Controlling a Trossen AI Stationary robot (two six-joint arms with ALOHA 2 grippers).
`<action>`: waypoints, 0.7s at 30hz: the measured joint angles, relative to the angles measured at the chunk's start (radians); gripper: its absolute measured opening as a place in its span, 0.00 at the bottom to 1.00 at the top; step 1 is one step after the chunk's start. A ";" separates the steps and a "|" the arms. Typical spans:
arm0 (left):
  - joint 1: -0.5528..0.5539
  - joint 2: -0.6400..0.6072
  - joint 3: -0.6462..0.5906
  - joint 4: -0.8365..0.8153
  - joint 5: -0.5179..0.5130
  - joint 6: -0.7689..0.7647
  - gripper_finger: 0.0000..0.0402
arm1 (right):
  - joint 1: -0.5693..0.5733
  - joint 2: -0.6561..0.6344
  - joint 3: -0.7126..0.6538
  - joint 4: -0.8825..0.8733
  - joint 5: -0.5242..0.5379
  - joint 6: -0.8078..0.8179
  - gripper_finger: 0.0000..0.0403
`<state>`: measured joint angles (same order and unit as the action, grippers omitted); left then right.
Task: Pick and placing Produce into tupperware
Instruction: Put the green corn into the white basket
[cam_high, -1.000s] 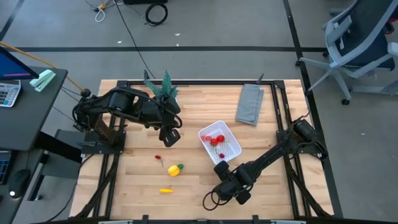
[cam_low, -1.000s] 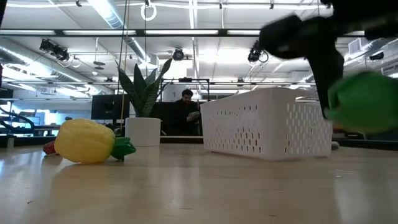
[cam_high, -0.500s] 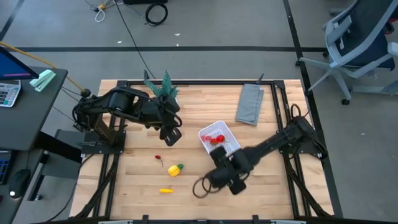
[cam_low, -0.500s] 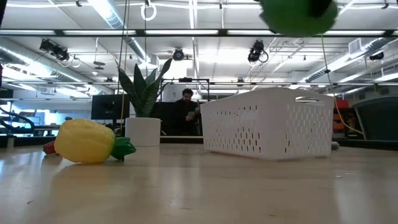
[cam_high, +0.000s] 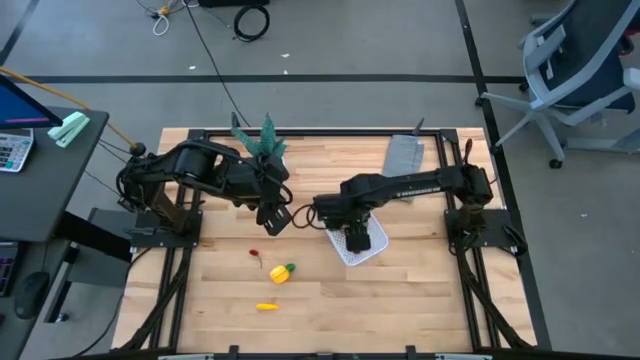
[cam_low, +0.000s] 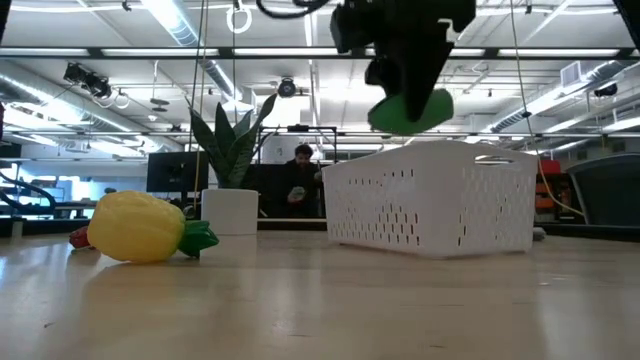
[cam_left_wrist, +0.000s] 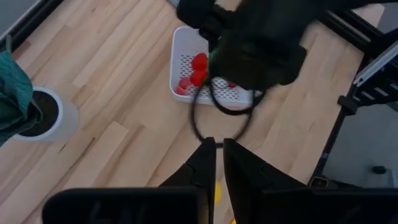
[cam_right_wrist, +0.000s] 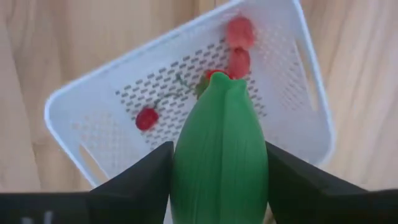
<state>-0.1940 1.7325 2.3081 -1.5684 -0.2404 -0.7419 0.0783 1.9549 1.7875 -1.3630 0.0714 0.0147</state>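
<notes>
You are holding the green piece (cam_right_wrist: 219, 149) clamped in the right gripper (cam_high: 352, 236) fingers directly above the tupperware (cam_high: 374, 244), left gripper (cam_high: 274, 219) fingers together and idling left of it, so next you should be lowering and releasing.

The table (cam_high: 420, 290) is pale wood in jointed strips, with a smooth matt finish. The tupperware (cam_right_wrist: 298, 87) is white perforated plastic, faintly shiny. The green oblong (cam_right_wrist: 219, 155) looks like smooth plastic with shallow lengthwise ribs and a soft sheen. The red pieces (cam_right_wrist: 147, 117) are glossy. The yellow piece (cam_low: 140, 226) has a dimpled, satin skin. The folded cloth (cam_high: 402, 166) is matt grey fabric.
</notes>
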 joint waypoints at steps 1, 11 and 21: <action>0.000 0.000 0.000 0.000 0.003 0.002 0.09 | -0.010 0.000 -0.015 0.015 -0.017 0.007 0.54; 0.000 0.000 0.000 0.000 0.003 0.013 0.10 | 0.004 0.000 -0.273 0.157 -0.087 0.047 0.58; 0.000 0.000 0.000 0.000 0.003 0.073 0.09 | 0.068 0.000 -0.303 0.266 -0.043 0.045 0.62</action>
<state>-0.1940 1.7325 2.3081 -1.5688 -0.2379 -0.6685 0.1462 1.9549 1.4843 -1.0969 0.0280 0.0593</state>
